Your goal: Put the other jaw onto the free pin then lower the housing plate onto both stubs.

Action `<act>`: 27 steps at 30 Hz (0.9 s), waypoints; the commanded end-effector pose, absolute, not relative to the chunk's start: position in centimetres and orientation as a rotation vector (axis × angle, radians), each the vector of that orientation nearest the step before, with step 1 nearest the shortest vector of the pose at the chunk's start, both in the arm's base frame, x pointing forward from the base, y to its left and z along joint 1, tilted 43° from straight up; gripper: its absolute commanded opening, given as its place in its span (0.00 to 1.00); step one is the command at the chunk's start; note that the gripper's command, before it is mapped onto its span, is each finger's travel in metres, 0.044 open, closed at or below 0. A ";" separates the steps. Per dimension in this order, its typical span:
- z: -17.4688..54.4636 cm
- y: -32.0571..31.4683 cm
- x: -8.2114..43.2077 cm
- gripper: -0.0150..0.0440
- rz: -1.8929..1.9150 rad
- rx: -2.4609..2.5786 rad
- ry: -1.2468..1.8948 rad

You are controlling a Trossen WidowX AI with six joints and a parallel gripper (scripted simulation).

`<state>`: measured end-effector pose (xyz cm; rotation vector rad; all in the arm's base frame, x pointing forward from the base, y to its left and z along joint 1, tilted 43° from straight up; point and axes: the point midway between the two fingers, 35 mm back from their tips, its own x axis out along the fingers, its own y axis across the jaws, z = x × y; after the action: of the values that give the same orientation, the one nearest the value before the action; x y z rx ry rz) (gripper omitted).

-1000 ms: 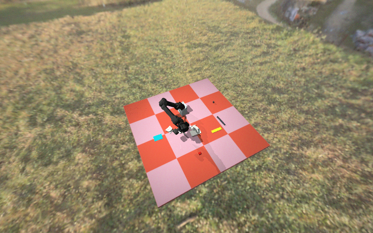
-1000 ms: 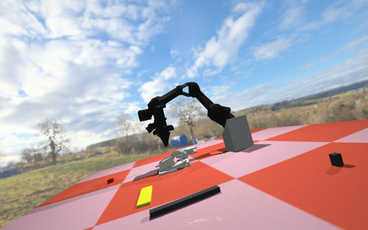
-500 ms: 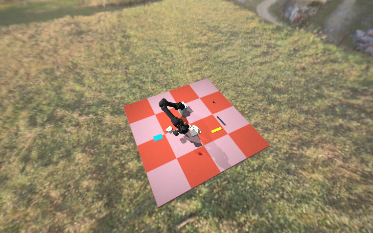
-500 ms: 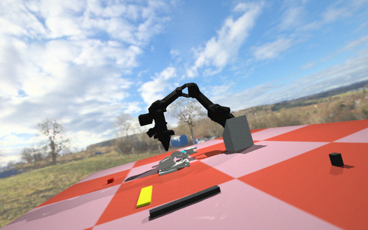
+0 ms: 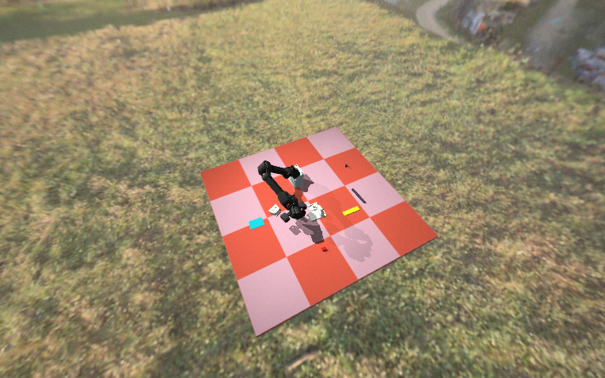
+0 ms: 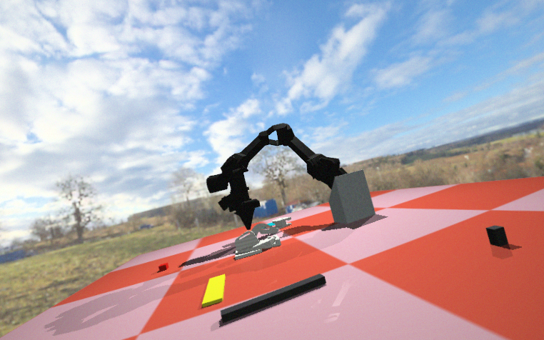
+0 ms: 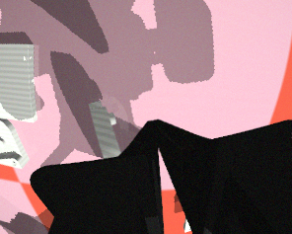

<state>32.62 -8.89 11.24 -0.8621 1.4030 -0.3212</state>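
My gripper [image 5: 298, 214] [image 6: 248, 227] [image 7: 153, 125] is shut and empty, pointing down low over the mat, between the white parts. The white base assembly [image 5: 317, 212] [image 6: 268, 242] stands beside it. A ribbed grey jaw [image 6: 245, 242] [image 7: 17, 73] sits at this assembly, at the left edge in the wrist view. The loose jaw [image 6: 265, 228] [image 7: 104, 128] appears as a narrow ribbed grey piece just left of the fingers in the wrist view; the arm hides it in the top view. A separate white part, apparently the housing plate [image 5: 274, 210] [image 6: 282, 221], lies beyond. Pins and teeth are too small to tell.
A cyan block [image 5: 256, 223] [image 6: 271, 224] lies beyond the white parts. A yellow block [image 5: 350, 210] [image 6: 213, 290], a black bar [image 5: 358, 195] [image 6: 273, 298], a red cube [image 5: 324, 248] [image 6: 163, 266] and a small black block [image 5: 346, 165] [image 6: 496, 236] lie around on the checkered mat.
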 end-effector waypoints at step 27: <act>8.3 -7.7 32.0 0.25 -0.312 -0.863 1.414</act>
<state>32.19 -8.04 8.90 -0.8611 1.4072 -0.3105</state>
